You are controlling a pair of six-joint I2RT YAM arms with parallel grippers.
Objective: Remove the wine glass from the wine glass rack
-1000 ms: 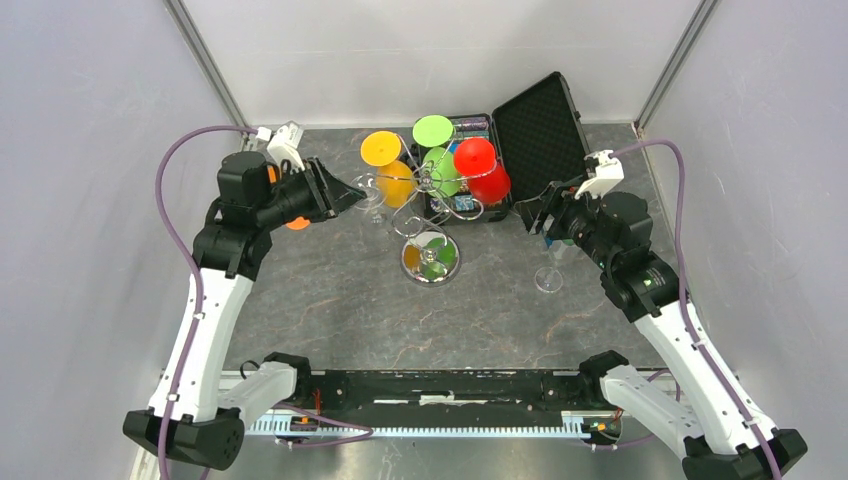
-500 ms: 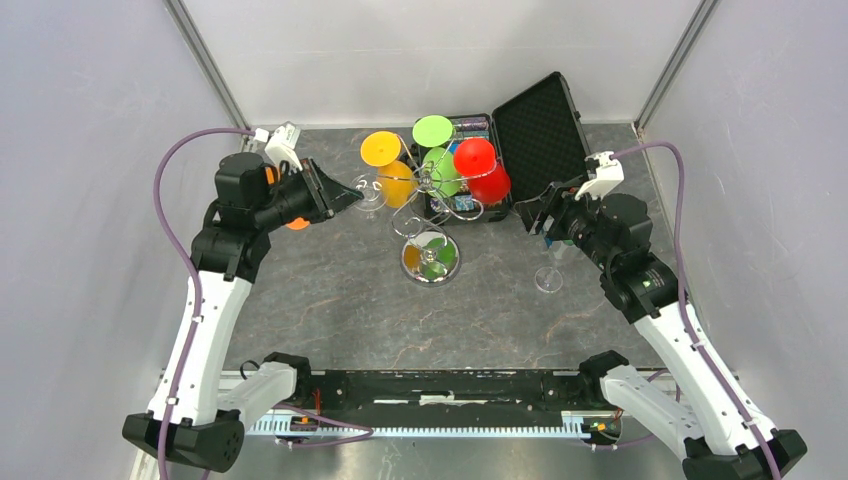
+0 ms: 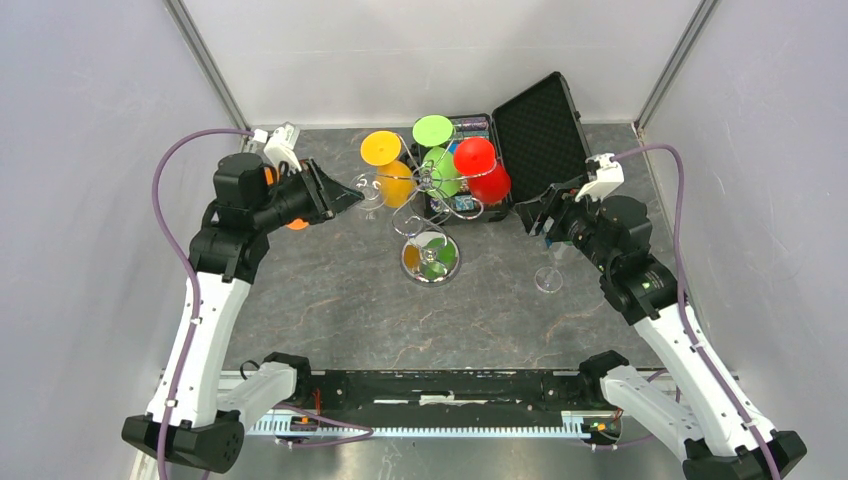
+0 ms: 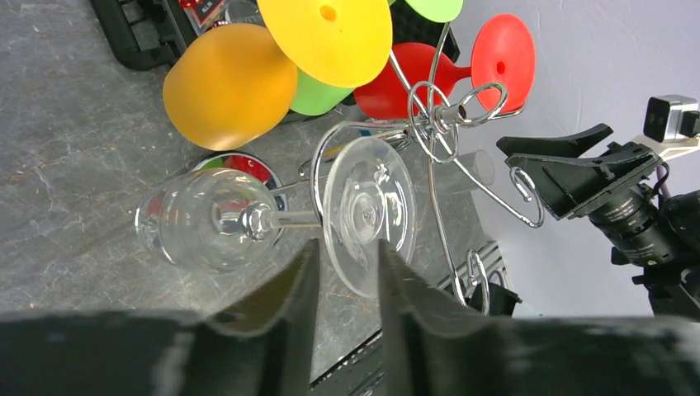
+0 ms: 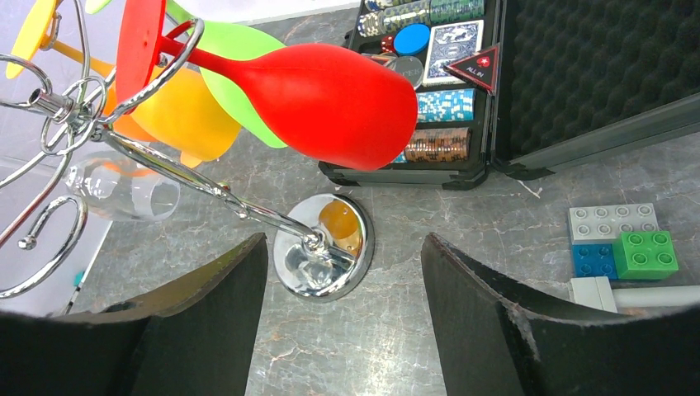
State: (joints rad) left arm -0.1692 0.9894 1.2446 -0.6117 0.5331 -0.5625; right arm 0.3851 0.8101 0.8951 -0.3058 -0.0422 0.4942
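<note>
**Q:** Any writing you can actually read from your end?

**Me:** Just one bit. The black case [image 3: 537,118] lies open at the back of the table [image 3: 320,300]. On my right wrist feed there's a little black triangle marker [image 5: 472,68] inside it that reads "ALLIN". The card deck [image 5: 451,40] next to it has print too, but it's too small for me to make out.

**Q:** And where's the glass relative to the jaws?

**Me:** The wine glass rack [image 3: 431,258] stands just in front of the case with coloured glasses [image 3: 475,160] hung on it. The clear wine glass [image 4: 206,223] is on the side facing my left arm, its stem crossing a wire arm right by the foot. My left gripper [image 4: 348,247] is at that foot, fingers a narrow gap apart with the foot's lower rim in the gap. I honestly can't tell if it's pinching or only flanking. My right gripper [image 5: 342,247] has its jaws wide apart with nothing in them, aimed at the rack's mirrored base from the other side and clear of it.

**Q:** Anything change in the last second?

**Me:** The left arm nudged a touch toward its own side. Overhead, the glass's foot shows as a round disc right at the fingertips. Before, it was already there. The right arm hasn't budged.
</note>
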